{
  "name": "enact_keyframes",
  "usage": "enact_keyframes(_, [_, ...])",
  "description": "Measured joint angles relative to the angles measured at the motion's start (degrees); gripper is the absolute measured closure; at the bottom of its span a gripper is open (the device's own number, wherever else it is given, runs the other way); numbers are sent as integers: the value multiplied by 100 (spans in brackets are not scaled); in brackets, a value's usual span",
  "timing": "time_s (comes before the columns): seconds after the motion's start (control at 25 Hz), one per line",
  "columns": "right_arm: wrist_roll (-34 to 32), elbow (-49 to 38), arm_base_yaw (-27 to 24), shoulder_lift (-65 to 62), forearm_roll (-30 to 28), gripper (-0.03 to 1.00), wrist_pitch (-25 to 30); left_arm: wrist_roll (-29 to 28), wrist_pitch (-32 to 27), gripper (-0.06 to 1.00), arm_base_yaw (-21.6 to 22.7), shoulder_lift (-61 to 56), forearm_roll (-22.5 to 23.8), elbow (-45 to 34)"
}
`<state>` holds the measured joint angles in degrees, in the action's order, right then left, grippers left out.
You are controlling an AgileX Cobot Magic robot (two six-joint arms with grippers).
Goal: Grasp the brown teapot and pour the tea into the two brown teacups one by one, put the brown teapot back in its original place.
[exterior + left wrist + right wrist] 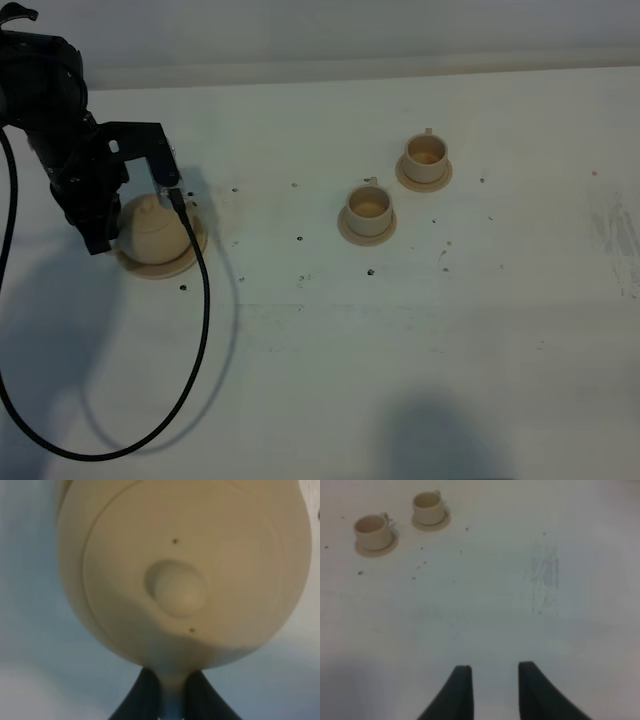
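- Table (420,340): white and matt, filling almost the whole high view; scattered dark specks (371,271) around the middle.
- Scuffed patch (615,235): grey smear on the table's right side.
- Wall (350,30): a pale strip behind the table's far edge.
- Shadow (440,440): soft dark blot at the near edge; what casts it is out of frame.
- Brown teapot (152,228): far left, on the large saucer (165,268). Spout and handle are hidden under the arm in the high view; whether the base touches the saucer cannot be told.
- Left gripper (172,700): its dark fingers (145,697) are pinched onto a pale tab of the teapot, below the lid knob (177,587). The wrist view is blurred.
- Cable (200,330): black, looping from the left arm across the table.
- Nearer teacup (369,206) and farther teacup (425,153): right of centre, each on its own small saucer, close together, well apart from the teapot.
- Right gripper (494,690): fingers spread with nothing between them, above bare table; outside the high view.
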<state>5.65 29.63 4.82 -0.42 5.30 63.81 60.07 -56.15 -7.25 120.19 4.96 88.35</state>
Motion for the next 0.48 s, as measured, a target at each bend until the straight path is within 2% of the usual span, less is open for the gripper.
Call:
enact_keyframes(0.28, [0, 0, 0, 0, 0, 75, 0, 83, 375, 85, -24, -84, -368, 0])
enact_keyframes(0.48, [0, 0, 0, 0, 0, 75, 0, 129, 366, 85, -32, -288, -406, 0])
